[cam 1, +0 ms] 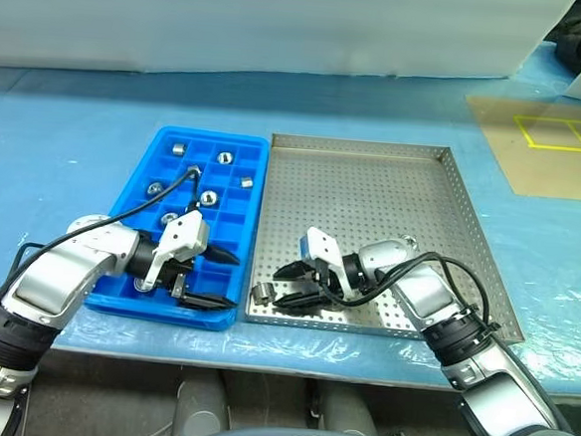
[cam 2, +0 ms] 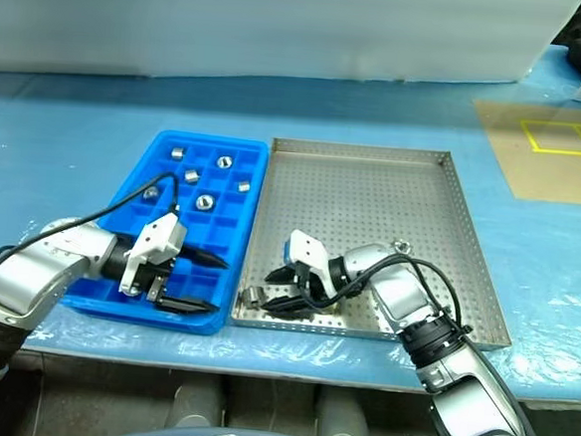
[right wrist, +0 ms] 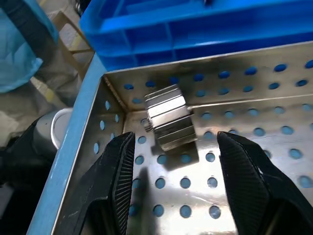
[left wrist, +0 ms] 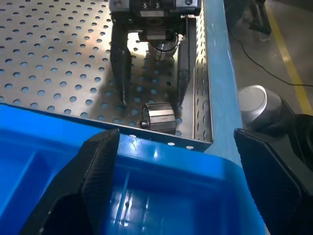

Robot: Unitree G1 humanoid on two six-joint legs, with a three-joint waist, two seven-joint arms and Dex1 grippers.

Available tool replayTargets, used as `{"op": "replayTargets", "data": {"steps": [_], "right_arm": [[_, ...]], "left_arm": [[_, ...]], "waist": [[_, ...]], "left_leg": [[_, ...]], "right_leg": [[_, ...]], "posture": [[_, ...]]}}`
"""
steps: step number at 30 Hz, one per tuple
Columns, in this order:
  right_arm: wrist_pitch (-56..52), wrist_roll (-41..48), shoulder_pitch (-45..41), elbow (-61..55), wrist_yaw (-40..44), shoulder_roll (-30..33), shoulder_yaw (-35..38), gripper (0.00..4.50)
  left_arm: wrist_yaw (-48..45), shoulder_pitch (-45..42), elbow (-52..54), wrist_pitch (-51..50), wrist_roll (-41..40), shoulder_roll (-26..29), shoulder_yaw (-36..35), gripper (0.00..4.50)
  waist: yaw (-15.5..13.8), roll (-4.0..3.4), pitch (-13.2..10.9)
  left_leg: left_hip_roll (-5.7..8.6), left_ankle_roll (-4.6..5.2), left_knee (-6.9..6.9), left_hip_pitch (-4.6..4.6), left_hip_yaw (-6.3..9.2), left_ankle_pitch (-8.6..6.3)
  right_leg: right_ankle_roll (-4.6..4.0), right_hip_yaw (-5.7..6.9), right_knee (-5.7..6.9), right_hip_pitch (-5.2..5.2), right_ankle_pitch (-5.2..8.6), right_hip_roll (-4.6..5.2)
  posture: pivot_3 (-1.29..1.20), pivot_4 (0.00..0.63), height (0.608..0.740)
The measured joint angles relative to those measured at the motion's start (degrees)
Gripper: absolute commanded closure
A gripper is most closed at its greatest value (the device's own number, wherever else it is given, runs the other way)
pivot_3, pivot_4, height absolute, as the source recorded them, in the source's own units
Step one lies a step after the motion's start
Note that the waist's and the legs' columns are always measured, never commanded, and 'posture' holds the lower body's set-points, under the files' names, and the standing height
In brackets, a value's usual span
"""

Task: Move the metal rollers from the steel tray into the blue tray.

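Note:
The steel tray [cam 1: 373, 184] lies on the right and the blue tray [cam 1: 138, 182] beside it on the left. One metal roller [cam 1: 262, 293] lies on its side in the steel tray's near left corner, also plain in the right wrist view [right wrist: 168, 122] and the left wrist view [left wrist: 159, 117]. My right gripper [cam 1: 284, 285] is low in that corner, open, its fingertips just short of the roller and nothing between them. My left gripper [cam 1: 216, 279] is open and empty over the blue tray's near right corner. Several metal rollers [cam 1: 208, 198] sit in the blue tray's compartments.
Both trays rest on a blue-covered table, their near rims close to its front edge [cam 1: 291, 353]. A tan board with yellow tape [cam 1: 560, 142] lies at the far right. A white sheet [cam 1: 264, 22] closes the back. The steel tray's far half is bare perforated metal.

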State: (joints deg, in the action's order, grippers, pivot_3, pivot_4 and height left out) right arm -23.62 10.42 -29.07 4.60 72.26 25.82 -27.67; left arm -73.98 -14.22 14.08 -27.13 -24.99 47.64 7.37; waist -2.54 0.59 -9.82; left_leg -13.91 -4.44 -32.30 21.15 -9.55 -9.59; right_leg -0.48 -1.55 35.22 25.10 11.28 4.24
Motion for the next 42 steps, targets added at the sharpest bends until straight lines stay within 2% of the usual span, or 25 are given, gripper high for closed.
{"op": "replayTargets", "data": {"steps": [8,20,23,26,36,42], "right_arm": [[3.2,-1.3,-2.1,3.9,2.8,-1.6,-0.8,1.77],[6.8,-2.3,-4.2,9.0,1.7,-5.1,-0.5,1.77],[7.3,-2.4,-4.3,10.5,0.9,-6.2,-0.1,2.36],[7.1,-2.3,-4.2,10.2,1.9,-5.6,-0.1,3.31],[6.8,-2.4,-4.2,9.9,0.6,-4.9,0.9,3.35],[2.7,0.1,-4.4,4.1,2.0,1.6,6.2,3.35]], "left_arm": [[1.8,1.6,0.2,-1.8,-0.6,1.2,-1.8,0.54],[4.3,2.9,1.6,-3.6,-1.1,1.7,-3.0,0.54],[4.8,2.9,2.2,-4.0,-1.4,1.6,-3.0,0.5],[5.0,2.9,2.2,-4.1,-1.4,1.4,-3.0,0.5],[5.4,1.6,1.9,-4.1,-1.4,0.8,-2.7,0.5],[4.8,0.1,0.2,-3.9,-1.9,1.0,-3.6,0.5]], "waist": [[-0.2,0.0,0.0],[-0.4,0.0,0.0],[-0.5,0.0,0.0],[-0.6,0.01,0.0],[-0.6,0.01,0.0],[-0.8,0.01,0.0]], "left_leg": [[0.0,0.06,0.01,0.02,0.01,-0.04],[-0.01,0.06,0.0,0.04,0.02,-0.04],[0.01,0.07,0.0,0.06,0.02,-0.04],[0.0,0.07,0.0,0.06,0.02,-0.04],[0.0,0.06,0.0,0.05,0.02,-0.04],[-0.01,0.06,0.01,0.07,0.02,-0.03]], "right_leg": [[-0.01,0.01,0.01,0.01,0.0,0.02],[-0.01,0.01,0.06,0.04,0.01,0.02],[-0.02,0.01,0.05,0.05,0.01,0.03],[-0.02,0.01,0.05,0.05,0.01,0.03],[-0.02,0.01,0.05,0.05,0.01,0.03],[-0.01,0.01,0.04,0.07,0.01,0.01]], "posture": [[0.06,0.15,0.74],[0.06,0.15,0.74],[0.06,0.15,0.74],[0.05,0.15,0.74],[0.03,0.15,0.74],[0.03,0.15,0.74]]}}
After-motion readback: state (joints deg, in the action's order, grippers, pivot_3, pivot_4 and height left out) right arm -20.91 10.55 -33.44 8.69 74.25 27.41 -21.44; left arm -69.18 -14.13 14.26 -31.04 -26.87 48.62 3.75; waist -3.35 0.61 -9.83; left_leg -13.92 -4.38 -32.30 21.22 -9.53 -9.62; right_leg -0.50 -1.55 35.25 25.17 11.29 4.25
